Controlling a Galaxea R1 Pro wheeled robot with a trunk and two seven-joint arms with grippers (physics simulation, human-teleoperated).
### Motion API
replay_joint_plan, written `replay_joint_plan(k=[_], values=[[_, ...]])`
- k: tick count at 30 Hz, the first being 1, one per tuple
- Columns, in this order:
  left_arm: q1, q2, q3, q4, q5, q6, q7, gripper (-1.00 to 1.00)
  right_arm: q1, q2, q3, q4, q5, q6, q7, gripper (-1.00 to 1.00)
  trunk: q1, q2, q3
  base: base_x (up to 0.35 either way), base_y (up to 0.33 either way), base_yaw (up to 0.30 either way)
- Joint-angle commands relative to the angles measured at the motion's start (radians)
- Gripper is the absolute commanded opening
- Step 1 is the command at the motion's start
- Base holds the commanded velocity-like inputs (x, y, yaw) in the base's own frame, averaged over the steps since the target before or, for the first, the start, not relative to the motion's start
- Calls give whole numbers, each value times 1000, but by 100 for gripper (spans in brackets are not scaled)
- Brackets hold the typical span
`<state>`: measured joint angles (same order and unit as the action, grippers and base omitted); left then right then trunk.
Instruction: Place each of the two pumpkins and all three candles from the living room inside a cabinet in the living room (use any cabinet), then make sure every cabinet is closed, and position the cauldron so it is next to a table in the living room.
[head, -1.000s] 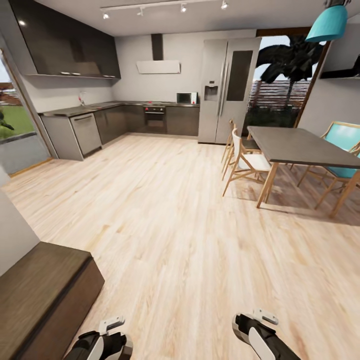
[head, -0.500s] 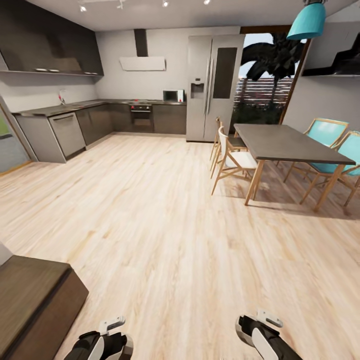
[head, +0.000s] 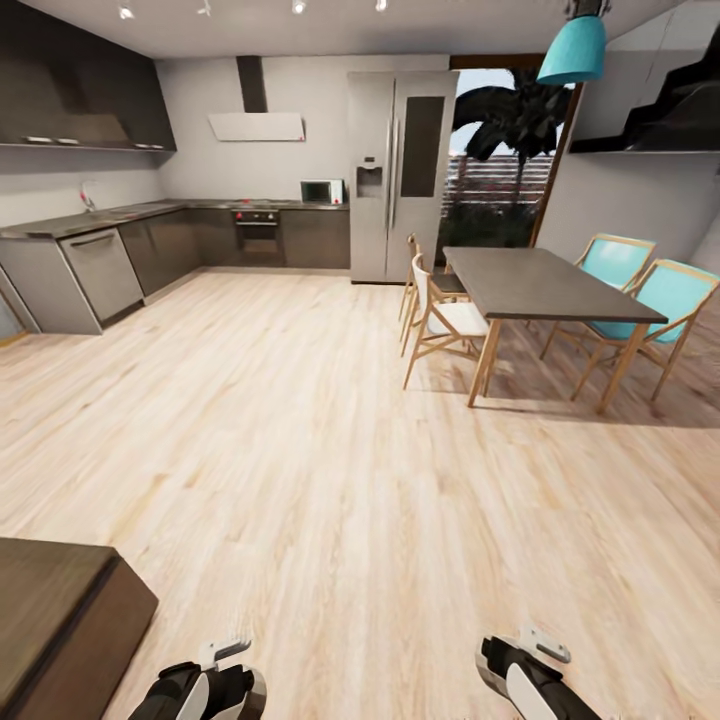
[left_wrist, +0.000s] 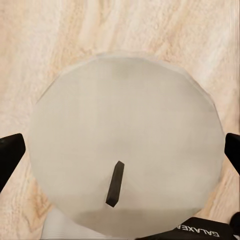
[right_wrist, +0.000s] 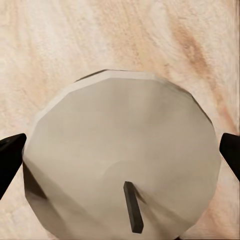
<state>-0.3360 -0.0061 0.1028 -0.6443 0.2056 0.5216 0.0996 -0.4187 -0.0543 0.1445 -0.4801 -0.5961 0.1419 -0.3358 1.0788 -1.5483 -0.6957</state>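
Observation:
In the left wrist view a pale beige candle (left_wrist: 125, 115) with a short black wick sits between the two black fingertips of my left gripper (left_wrist: 120, 152), which is shut on it above the wood floor. My right gripper (right_wrist: 120, 150) holds a second candle (right_wrist: 120, 130) the same way, its fingertips against both sides. In the head view both forearms (head: 205, 688) (head: 530, 678) hang low at the picture's bottom edge. A corner of the dark brown cabinet (head: 55, 610) lies at the lower left, close to my left arm. The pumpkins and the cauldron are out of view.
A dark dining table (head: 545, 282) with wooden chairs (head: 445, 320) and teal chairs (head: 665, 300) stands ahead on the right. Grey kitchen units (head: 95, 265) and a steel fridge (head: 400, 175) line the far walls. Light wood floor (head: 330, 470) stretches between.
The whole head view has swung to the right, so kitchen, table and cabinet corner have slid left in the picture. Both arms keep the same place in the frame.

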Motion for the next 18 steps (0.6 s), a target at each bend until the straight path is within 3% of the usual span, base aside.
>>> replay_joint_plan(k=[1, 10, 18], values=[[0, 0, 0, 0, 0, 0, 0, -100, 0, 0, 0, 4, -1, -3, 1, -100, -4, 7, 3, 0, 0, -271], [0, 0, 0, 0, -2, 0, 0, -100, 0, -2, 0, 24, -1, -8, 1, -100, -38, 70, 31, 0, 0, -284], [0, 0, -2, 0, 0, -2, -3, -100, 0, -2, 0, 26, -1, -8, 1, -100, -38, 70, 31, 0, 0, -287]])
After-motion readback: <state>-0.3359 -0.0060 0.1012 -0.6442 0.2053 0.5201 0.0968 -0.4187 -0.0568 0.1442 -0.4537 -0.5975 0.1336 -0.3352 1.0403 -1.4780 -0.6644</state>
